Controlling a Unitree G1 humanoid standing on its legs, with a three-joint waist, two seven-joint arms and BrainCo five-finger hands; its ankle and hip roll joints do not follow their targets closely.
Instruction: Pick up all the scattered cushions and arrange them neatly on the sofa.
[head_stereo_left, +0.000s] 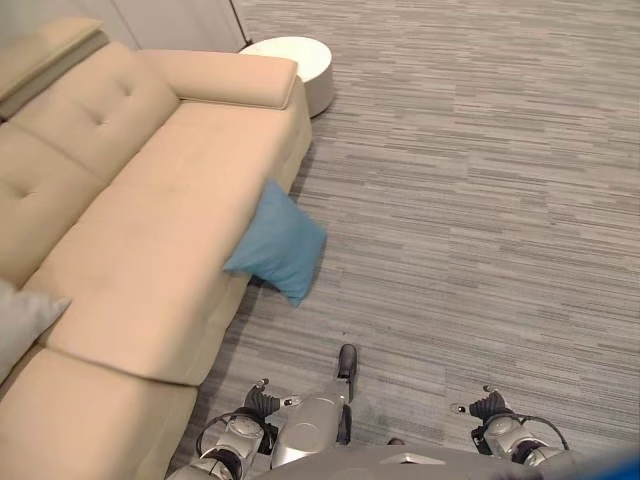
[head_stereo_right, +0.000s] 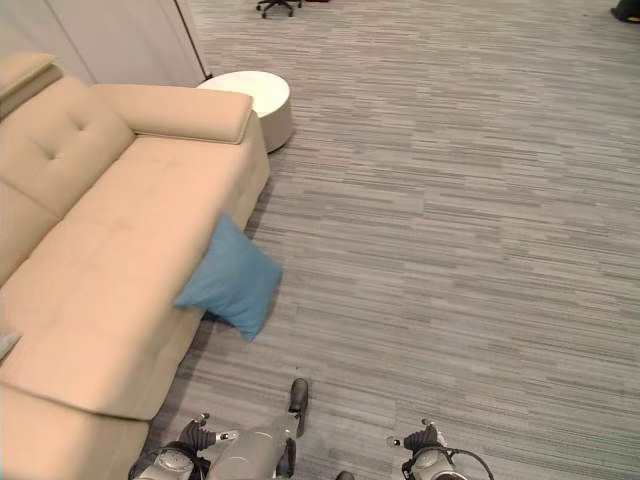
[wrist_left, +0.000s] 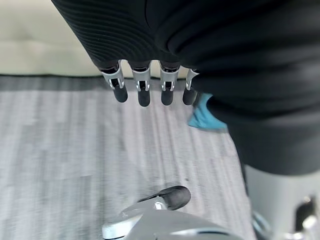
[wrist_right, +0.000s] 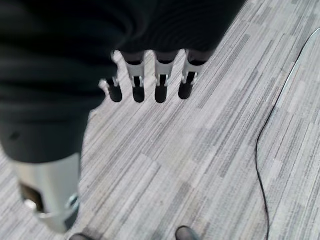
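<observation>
Grey striped carpet covered the whole floor, its bands running across the room. A long beige sofa stood along the left, tufted backrest, padded armrest at the far end. Just beyond that armrest sat a low round white table. Pale wall panels rose behind it, and an office chair's wheeled base showed at the far edge.

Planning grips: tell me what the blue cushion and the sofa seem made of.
Blue cushion: soft matte woven-looking fabric, judging by its dented, creased sides. Sofa: beige matte upholstery with button tufting on the backrest; fabric or faux suede, the look leaves it open.
</observation>
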